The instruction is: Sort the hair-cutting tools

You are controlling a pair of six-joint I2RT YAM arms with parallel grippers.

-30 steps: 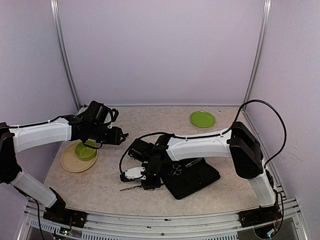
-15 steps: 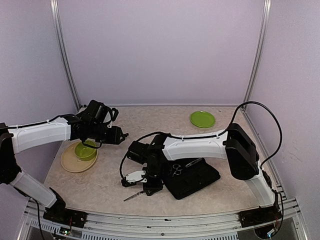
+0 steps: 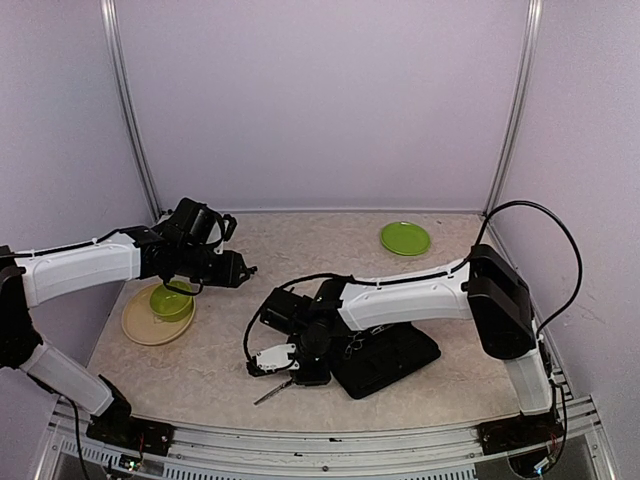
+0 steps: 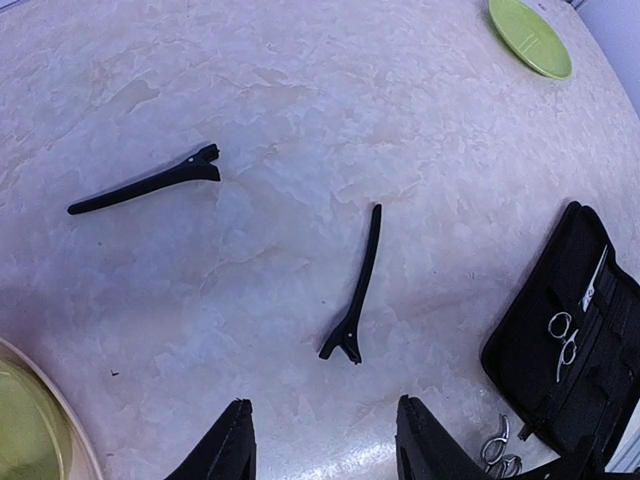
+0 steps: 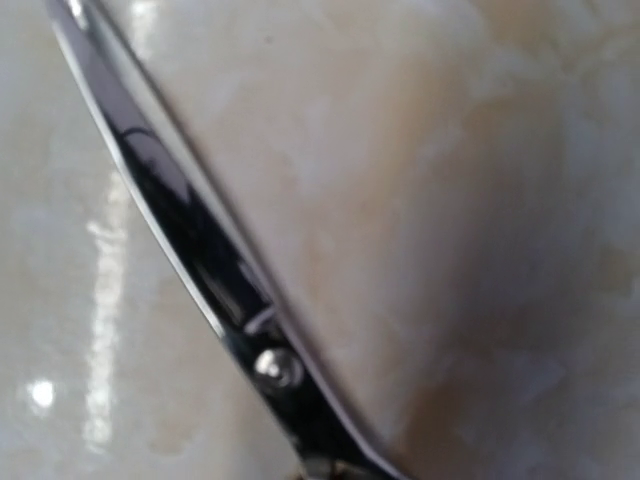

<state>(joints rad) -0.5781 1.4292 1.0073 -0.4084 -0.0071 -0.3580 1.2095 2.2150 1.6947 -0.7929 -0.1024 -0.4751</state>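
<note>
Black case (image 3: 395, 358) on the bench (image 3: 205, 365) holds one pair of scissors (image 4: 566, 335); green bowl (image 3: 170, 300) sits on a tan plate (image 3: 135, 325). A hair clip (image 4: 150, 185) and a second hair clip (image 4: 358, 290) lie on the marbled bench. Right pincer (image 3: 305, 372) clenched on loose scissors (image 3: 272, 392) beside the case; left pincer (image 3: 243, 271) released. Lilac walls.

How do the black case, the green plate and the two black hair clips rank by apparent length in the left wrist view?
1. black case, though cropped.
2. left hair clip and centre hair clip: alike, no ranking.
3. green plate, farther away and cropped, so unsure.
</note>
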